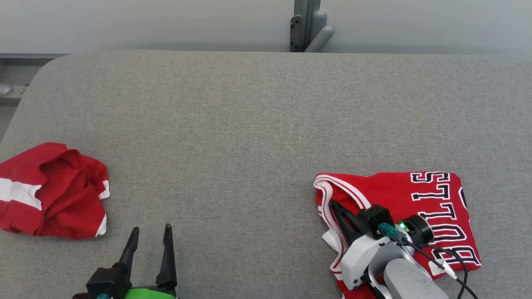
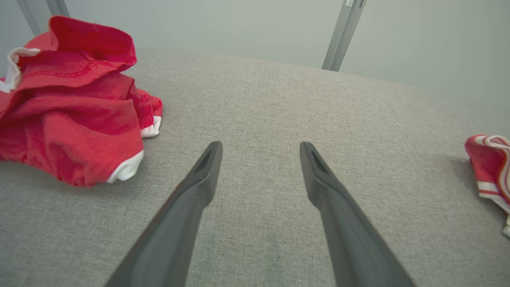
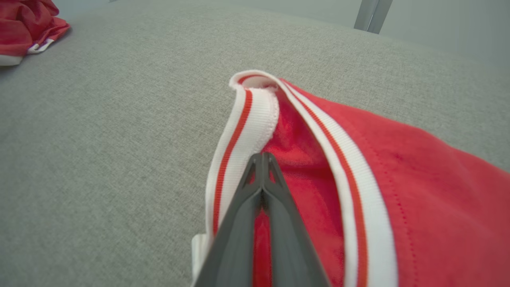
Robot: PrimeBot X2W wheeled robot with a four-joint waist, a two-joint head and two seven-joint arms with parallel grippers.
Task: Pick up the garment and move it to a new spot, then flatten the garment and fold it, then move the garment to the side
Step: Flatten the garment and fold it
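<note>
A grey, cloth-covered desk [image 1: 249, 124] with a rounded far-left corner carries two pieces of clothing, well apart. At about 8 o'clock, by the left edge, a crumpled red garment [image 1: 54, 191] with white trim lies bunched in a heap. At about 4 o'clock a folded red jersey [image 1: 399, 195] lies flat, with white striped edging and dark outlined lettering facing up.

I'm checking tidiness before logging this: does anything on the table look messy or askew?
Yes. The red garment at the table's left lies crumpled in a heap. The folded jersey at the right is neat except its white trim, which stands curled up by the right gripper's shut fingers.
</note>
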